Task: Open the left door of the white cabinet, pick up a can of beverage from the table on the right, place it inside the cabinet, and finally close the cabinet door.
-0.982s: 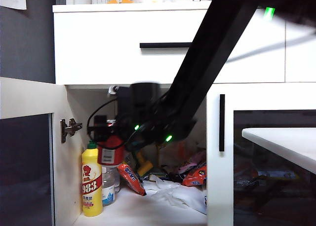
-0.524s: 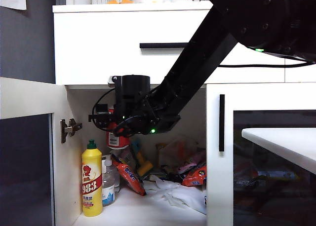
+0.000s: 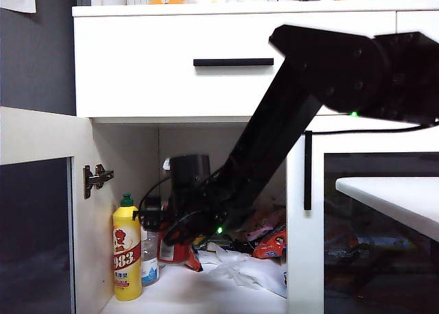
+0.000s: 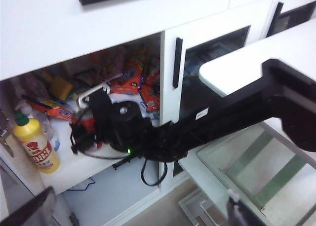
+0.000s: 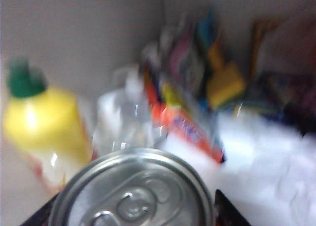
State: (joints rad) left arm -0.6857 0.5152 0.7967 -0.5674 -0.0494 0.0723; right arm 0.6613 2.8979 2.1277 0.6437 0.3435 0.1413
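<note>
The white cabinet (image 3: 137, 74) has its left door (image 3: 38, 211) swung wide open. My right arm reaches down into the opening, and the right gripper (image 3: 168, 240) is shut on the red can of beverage (image 3: 173, 251), low over the cabinet floor beside a yellow bottle (image 3: 127, 259). In the right wrist view the can's silver top (image 5: 133, 191) fills the space between my right gripper's (image 5: 133, 214) dark fingers (image 5: 226, 212). The left wrist view shows the can (image 4: 89, 137) from above and outside. My left gripper (image 4: 133, 217) hangs open and empty in front of the cabinet. The table (image 3: 398, 194) stands at the right.
Snack packets (image 3: 271, 242), a clear bottle (image 3: 149, 262) and a crumpled white bag (image 3: 247, 269) crowd the cabinet floor. The right glass door (image 3: 363, 225) is closed, with its black handle (image 3: 308, 170) beside the opening. A door hinge (image 3: 96, 179) juts from the left wall.
My right gripper rose slightly with the can, then sank deeper into the cabinet, down towards its floor and a little right. The door has not moved.
</note>
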